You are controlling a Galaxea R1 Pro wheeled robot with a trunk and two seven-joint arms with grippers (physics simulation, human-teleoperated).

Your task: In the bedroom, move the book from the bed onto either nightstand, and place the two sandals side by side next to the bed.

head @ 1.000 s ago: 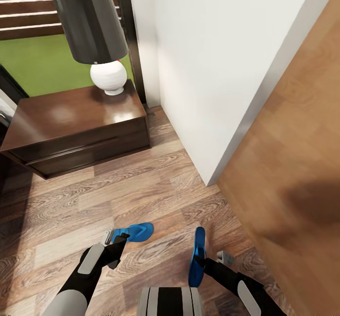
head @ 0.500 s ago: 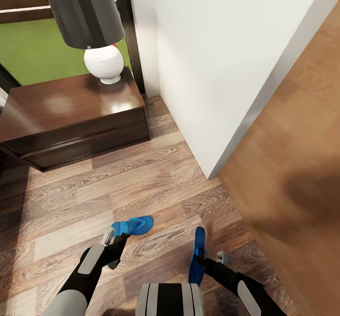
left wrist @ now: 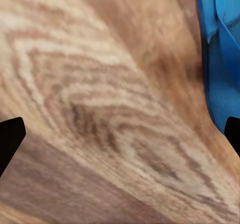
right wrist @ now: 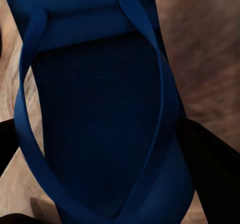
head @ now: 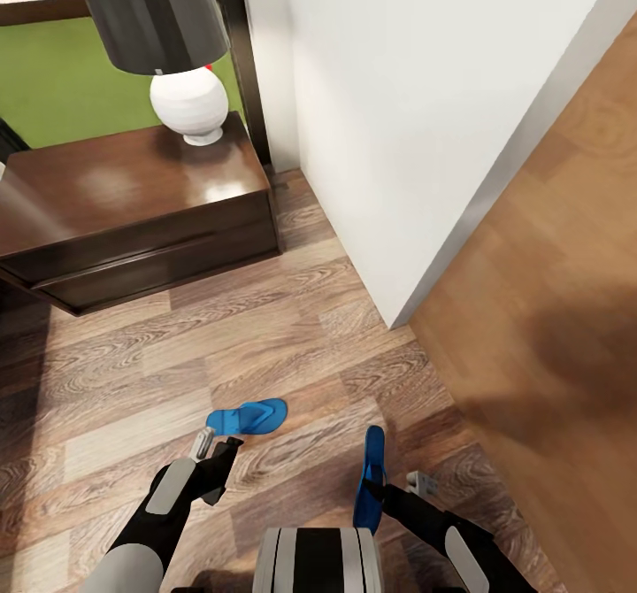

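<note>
Right gripper (head: pixel 382 489): closed on a blue flip-flop (head: pixel 371 478), held on edge just above the plank floor (head: pixel 292 345); toe end points back toward the robot. In the right wrist view the sandal (right wrist: pixel 100 114) sits between the two dark fingers (right wrist: pixel 210 159), strap side facing the camera, thong straps running along both edges of the sole.

Left gripper (head: pixel 215 444): jaws wide apart, holding nothing, lowered close to the floor. In the left wrist view both dark fingertips (left wrist: pixel 10 139) stand at opposite edges with bare wood grain (left wrist: pixel 100 108) between them.

Second blue flip-flop (head: pixel 247 417): lies flat on the floor just beyond the left gripper, apart from it, strap side up, toe end toward the right arm's side. Its edge shows beside one fingertip in the left wrist view (left wrist: pixel 222 58).

The two sandals: well apart from each other, not parallel.

Nightstand (head: pixel 133 212): dark brown, glossy top, two drawer fronts; well beyond the left gripper, against the window.

Table lamp (head: pixel 177 53): round white base, dark cylindrical shade; stands at the nightstand's back corner nearest the wall.

White wall corner (head: pixel 398 133): beyond and between the two grippers, its outer edge reaching the floor ahead of the right gripper.

Tan wooden panel (head: pixel 548 310): to the outside of the right gripper, rising past the wall corner.

Black window frame (head: pixel 234 44): behind the nightstand, green ground outside.
</note>
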